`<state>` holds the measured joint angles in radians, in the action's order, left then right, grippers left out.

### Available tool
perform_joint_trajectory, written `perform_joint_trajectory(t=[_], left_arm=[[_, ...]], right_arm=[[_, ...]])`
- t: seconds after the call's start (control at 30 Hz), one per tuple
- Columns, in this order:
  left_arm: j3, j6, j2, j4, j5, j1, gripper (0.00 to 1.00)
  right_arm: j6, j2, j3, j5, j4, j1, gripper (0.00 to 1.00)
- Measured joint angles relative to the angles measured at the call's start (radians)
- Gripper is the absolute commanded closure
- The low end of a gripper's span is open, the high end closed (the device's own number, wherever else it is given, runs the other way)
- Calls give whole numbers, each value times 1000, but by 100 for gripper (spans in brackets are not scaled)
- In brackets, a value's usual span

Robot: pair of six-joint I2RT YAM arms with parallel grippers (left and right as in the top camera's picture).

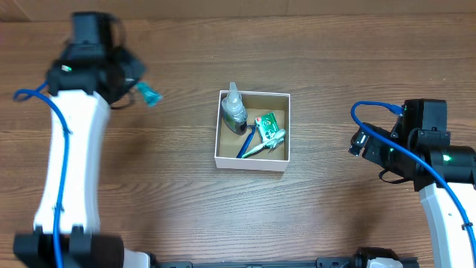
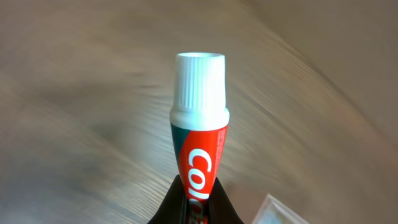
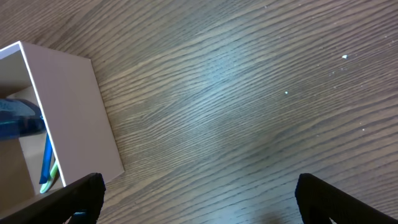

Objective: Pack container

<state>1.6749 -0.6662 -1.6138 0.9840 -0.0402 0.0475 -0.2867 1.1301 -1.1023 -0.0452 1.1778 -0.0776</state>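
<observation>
Container: white-walled box, open top, mid-table between the two arms.
Contents: small bottle in the back-left corner; green packet; toothbrush lying slantwise, probably overlapping the packet.
Left gripper: fingers clamped on the lower end of a red toothpaste tube, white cap pointing away; well left of the container.
Right gripper: fingers spread wide, nothing between them; over the wooden table, right of the container wall and not touching it.
</observation>
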Motion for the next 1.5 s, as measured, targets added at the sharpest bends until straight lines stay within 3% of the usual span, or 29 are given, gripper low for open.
perform_joint_trajectory(t=[0.1, 0.27, 0.47, 0.5, 0.57, 0.6, 0.63, 0.67, 0.77, 0.83, 0.87, 0.93, 1.0, 1.13, 1.33, 1.5], left_arm=[[1, 243, 16, -13, 4, 251, 96], [0, 545, -95, -55, 7, 583, 96], [0, 646, -282, -98, 6, 676, 91], [0, 648, -310, -98, 6, 673, 83], [-1, 649, -377, -94, 3, 671, 79], [-1, 654, -384, -92, 2, 671, 71], [-1, 659, -388, -90, -12, 671, 57], [-1, 665, -387, -91, -43, 671, 35], [0, 667, -382, -79, -138, 671, 30], [2, 667, -346, -56, -180, 671, 3], [5, 666, -320, -54, -192, 670, 2], [39, 613, -119, -64, -229, 638, 0], [52, 588, -48, -68, -232, 595, 0], [55, 484, 87, -45, -230, 333, 0], [56, 364, 83, -10, -124, 41, 0], [56, 348, 81, -5, -101, -52, 0]], right_arm=[[0, 0, 0, 0, 0, 0, 0], [0, 0, 0, 0, 0, 0, 0], [0, 0, 0, 0, 0, 0, 0], [0, 0, 0, 0, 0, 0, 0], [0, 0, 0, 0, 1, 0, 0], [0, 0, 0, -1, 3, 0, 0], [0, 0, 0, 0, 5, 0, 0], [0, 0, 0, 0, 5, 0, 0], [0, 0, 0, 0, 3, 0, 0], [0, 0, 0, 0, -16, 0, 0], [0, 0, 0, 0, -54, 0, 0], [19, 1, -3, 0, -106, 0, 0], [39, 3, -9, 0, -177, 0, 0], [91, 23, -76, -1, -357, 0, 0], [217, 169, -86, -1, -541, 46, 0], [246, 195, -87, -3, -632, 48, 0]])
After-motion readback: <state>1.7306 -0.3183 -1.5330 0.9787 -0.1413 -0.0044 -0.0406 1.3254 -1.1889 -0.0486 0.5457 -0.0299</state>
